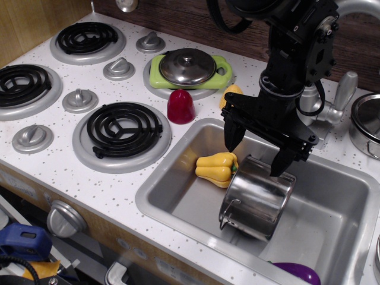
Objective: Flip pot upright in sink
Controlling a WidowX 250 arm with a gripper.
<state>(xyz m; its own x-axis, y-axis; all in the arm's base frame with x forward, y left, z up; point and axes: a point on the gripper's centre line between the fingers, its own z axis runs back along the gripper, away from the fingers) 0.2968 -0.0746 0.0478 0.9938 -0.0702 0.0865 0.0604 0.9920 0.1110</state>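
Speckled white counter (119,196) surrounds the sink (178,202); fingers (233,141) spread above the pot (256,202).

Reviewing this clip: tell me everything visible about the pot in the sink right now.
The pot is a small shiny steel cylinder with a thin wire loop handle on its near side. It is not upright: it lies tipped on its side in the sink, mirrored wall towards the camera. Which end is the mouth cannot be told. The yellow pepper lies just left of it, close or touching. The gripper hangs open right above the pot's upper edge, one finger at or near the rim; actual contact is unclear.
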